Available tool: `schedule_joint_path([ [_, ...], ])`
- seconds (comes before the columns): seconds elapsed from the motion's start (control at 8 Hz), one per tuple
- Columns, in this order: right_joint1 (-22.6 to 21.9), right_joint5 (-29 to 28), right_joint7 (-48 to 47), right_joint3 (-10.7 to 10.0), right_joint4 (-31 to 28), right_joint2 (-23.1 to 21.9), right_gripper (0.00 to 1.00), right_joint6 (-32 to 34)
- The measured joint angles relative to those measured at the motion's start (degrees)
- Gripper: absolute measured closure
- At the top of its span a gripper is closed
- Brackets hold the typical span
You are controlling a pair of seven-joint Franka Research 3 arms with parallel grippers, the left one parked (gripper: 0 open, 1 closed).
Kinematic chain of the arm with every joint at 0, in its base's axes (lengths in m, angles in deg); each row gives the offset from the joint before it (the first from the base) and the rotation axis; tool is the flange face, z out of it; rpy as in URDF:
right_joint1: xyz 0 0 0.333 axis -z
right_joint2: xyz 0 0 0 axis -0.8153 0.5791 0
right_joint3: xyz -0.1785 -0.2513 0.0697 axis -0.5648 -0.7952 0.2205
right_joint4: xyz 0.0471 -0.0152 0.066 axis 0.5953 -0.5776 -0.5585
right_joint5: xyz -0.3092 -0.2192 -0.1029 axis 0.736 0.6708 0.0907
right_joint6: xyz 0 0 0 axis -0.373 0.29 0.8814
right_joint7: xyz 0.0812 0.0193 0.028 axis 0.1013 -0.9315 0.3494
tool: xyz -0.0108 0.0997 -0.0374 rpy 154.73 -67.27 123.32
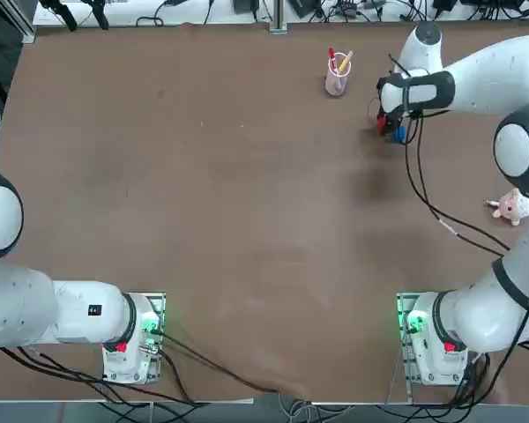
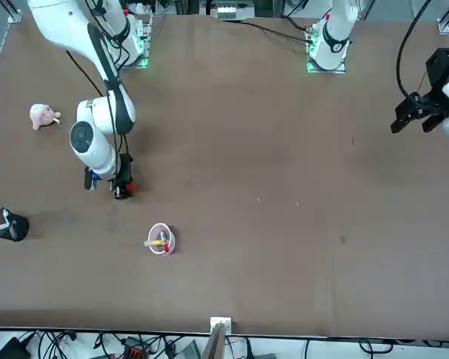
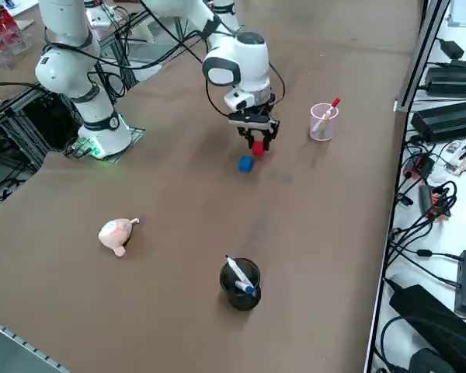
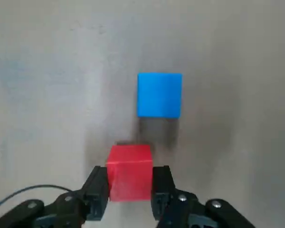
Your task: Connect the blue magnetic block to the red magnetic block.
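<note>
Blue magnetic block [image 4: 159, 94]: one, a cube with no long axis, lying flat on the brown table [image 4: 47, 71]. Wrist view: its faces sit square to the right gripper [image 4: 129, 187], whose two fingers are pinched on the red magnetic block [image 4: 129, 172]; a strip of bare table separates the two blocks, red offset slightly to one side of blue. Count here: one blue, one red.

Top view: right gripper [image 1: 390, 125] hangs from an arm reaching far across the table, wrist bent so the fingers point down. Blue magnetic block [image 1: 399, 134] shows just beside the gripper, with the red magnetic block [image 1: 382, 124] partly hidden under the hand. One pink cup [image 1: 337, 81] stands near the blue block, towards the far edge; one pink plush toy [image 1: 511, 206] lies well apart, nearer the arm's base.

Front view: right gripper [image 2: 121, 188] points straight down at the table; the red magnetic block [image 2: 128, 187] peeks out beside it, and the blue magnetic block [image 2: 94, 176] is a sliver at the hand's other side.

Right side view: blue magnetic block [image 3: 246, 164] rests on the table just beside the right gripper [image 3: 256, 144], apart from the red magnetic block [image 3: 257, 147] pinched between the fingers. One black pen holder [image 3: 240, 284] stands well apart from the blue block.
</note>
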Motion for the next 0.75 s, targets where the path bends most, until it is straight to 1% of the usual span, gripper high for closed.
schedule_joint_path([
  [0.75,1.6,0.0,1.0,0.0,0.0,0.6,0.52,0.5],
])
